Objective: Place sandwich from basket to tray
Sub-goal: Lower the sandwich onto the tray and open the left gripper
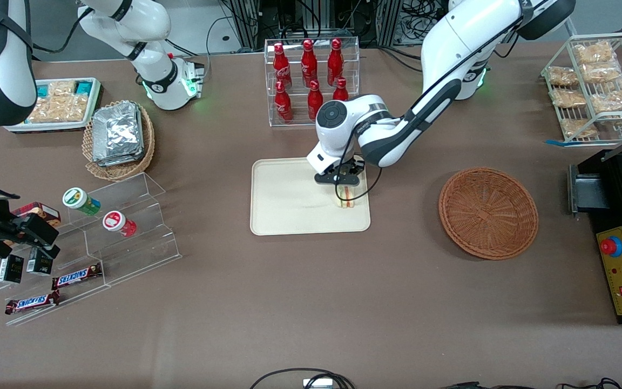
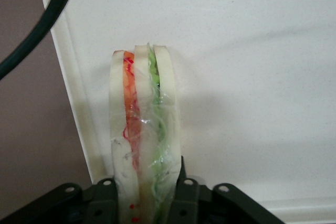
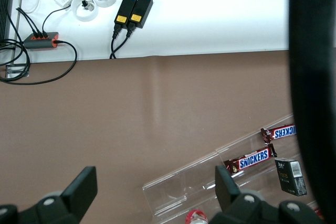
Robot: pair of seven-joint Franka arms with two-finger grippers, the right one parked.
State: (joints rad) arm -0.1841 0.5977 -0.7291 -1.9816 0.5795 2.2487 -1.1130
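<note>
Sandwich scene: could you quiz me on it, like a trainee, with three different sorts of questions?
1. True or false: the basket holds the sandwich.
2. The sandwich is over which part of the tray? A: its middle; B: near the edge toward the basket; C: off the tray.
3. What does the gripper grip between its jaws?

Key:
1. False; the basket has nothing in it.
2. B.
3. The sandwich, gripped on its bread sides, as the wrist view shows.
</note>
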